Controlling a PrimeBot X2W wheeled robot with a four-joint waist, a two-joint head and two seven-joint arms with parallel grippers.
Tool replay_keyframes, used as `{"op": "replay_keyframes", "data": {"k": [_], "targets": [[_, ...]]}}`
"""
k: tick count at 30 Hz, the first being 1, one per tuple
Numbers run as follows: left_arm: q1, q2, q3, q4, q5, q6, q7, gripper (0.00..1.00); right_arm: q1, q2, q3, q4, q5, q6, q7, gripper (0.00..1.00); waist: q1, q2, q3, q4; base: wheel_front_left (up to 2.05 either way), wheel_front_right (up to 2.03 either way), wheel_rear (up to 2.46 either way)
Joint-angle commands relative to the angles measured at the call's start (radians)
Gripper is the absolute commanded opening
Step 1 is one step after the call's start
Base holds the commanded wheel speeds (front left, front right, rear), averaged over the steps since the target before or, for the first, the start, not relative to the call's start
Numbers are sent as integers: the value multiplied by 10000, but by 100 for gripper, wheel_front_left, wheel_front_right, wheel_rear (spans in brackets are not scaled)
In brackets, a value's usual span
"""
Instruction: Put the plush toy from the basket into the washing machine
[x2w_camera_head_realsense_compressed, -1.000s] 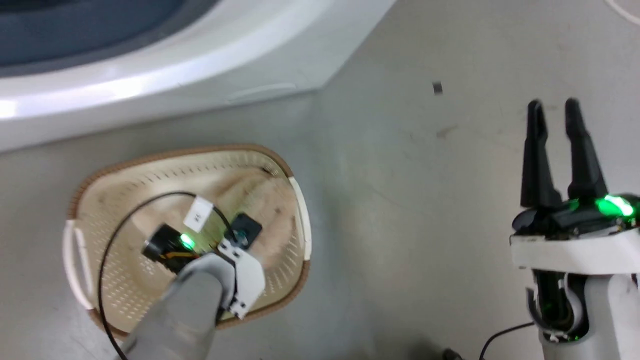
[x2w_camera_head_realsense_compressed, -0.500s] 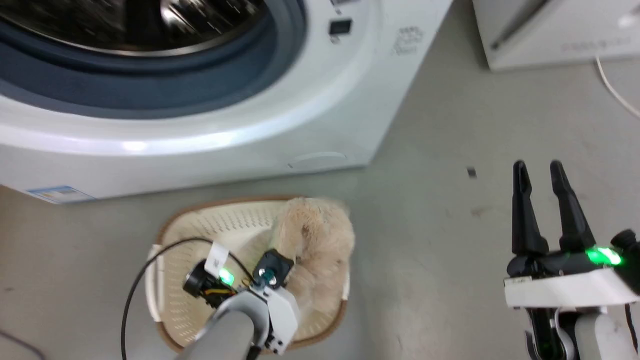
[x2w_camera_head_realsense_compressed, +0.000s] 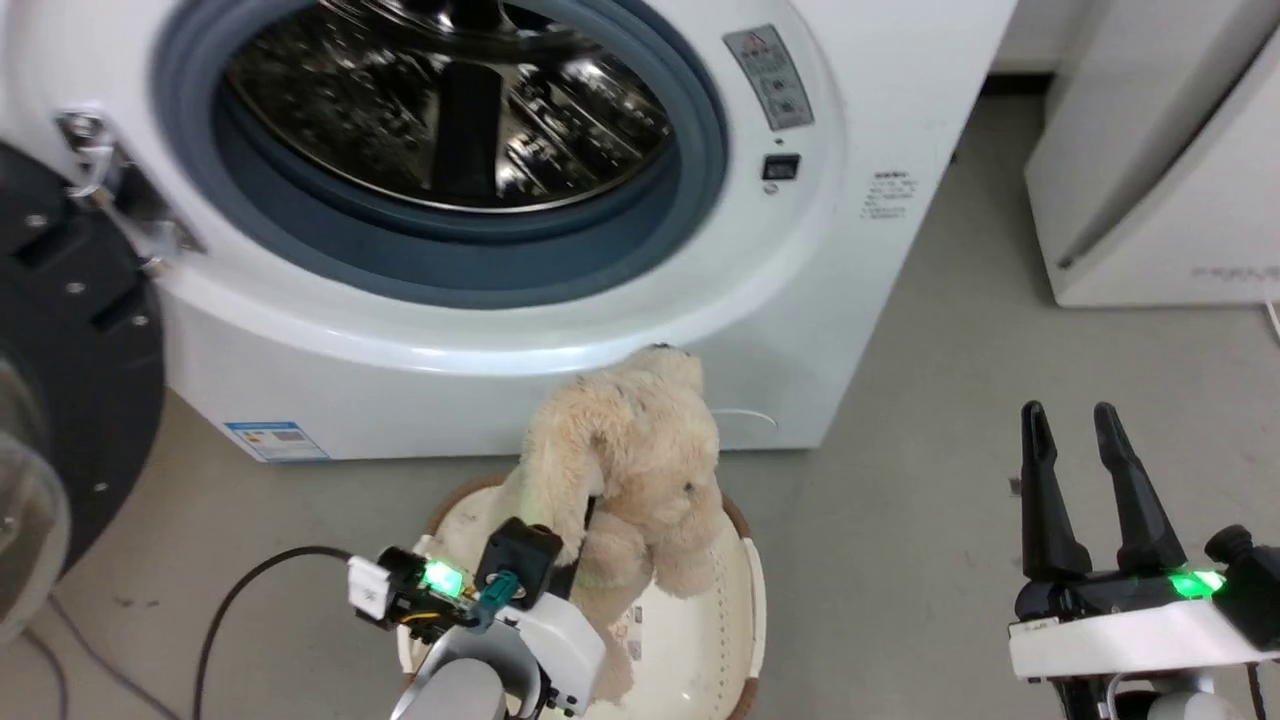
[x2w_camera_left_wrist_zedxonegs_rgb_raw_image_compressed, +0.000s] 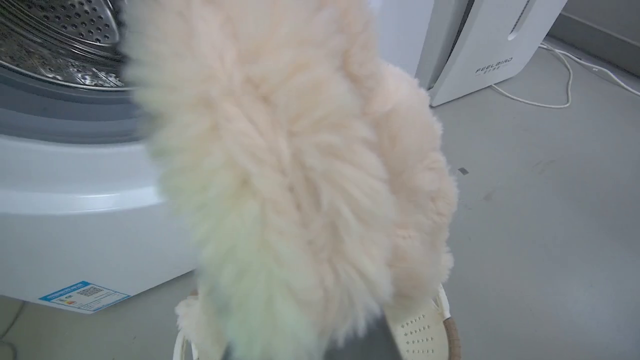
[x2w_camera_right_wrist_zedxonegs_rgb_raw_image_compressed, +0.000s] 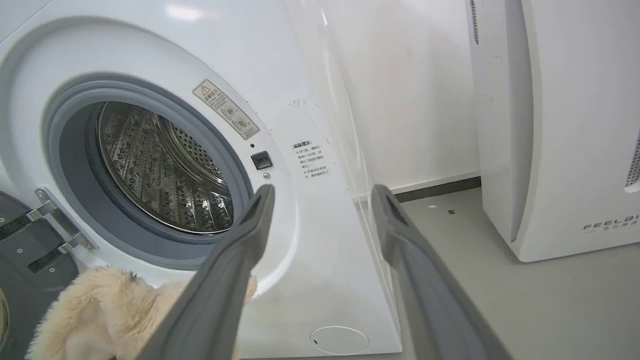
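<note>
Two grippers are showing, the left gripper (x2w_camera_head_realsense_compressed: 578, 545) and the right gripper (x2w_camera_head_realsense_compressed: 1068, 415). One plush toy (x2w_camera_head_realsense_compressed: 630, 470) is hanging from the left gripper, one basket (x2w_camera_head_realsense_compressed: 690, 650) is sitting just below it, one washing machine (x2w_camera_head_realsense_compressed: 560, 340) is standing beyond it, and one white appliance (x2w_camera_head_realsense_compressed: 1160, 200) and one white cable (x2w_camera_left_wrist_zedxonegs_rgb_raw_image_compressed: 530, 102) are showing beyond the right gripper

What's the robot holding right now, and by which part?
The left gripper holds the plush toy by one of its limbs; fur hides the exact spot. The right gripper is open, empty.
</note>
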Motion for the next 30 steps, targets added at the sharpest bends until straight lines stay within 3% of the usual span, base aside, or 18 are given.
{"op": "replay_keyframes", "data": {"k": [1,14,23,30], "targets": [[138,46,107,-220,-20,63,-56,0,136,-6,-7,18,-80,6,-44,100,1,0,-273,246,0,0,0],[18,183,1604,-1505,-2,278,-56,0,143,-6,101,-85,-60,6,-44,100,1,0,-316,305,0,0,0],[-1624,374,2651,-737,0,229,-57,0,-252,-6,77,-227,-10,6,-44,100,1,0,559,-324,0,0,0],[-3360,865,3345,116,69,70,-57,0,-750,-6,-8,-287,111,6,-44,100,1,0,1608,-1005,0,0,0]]}}
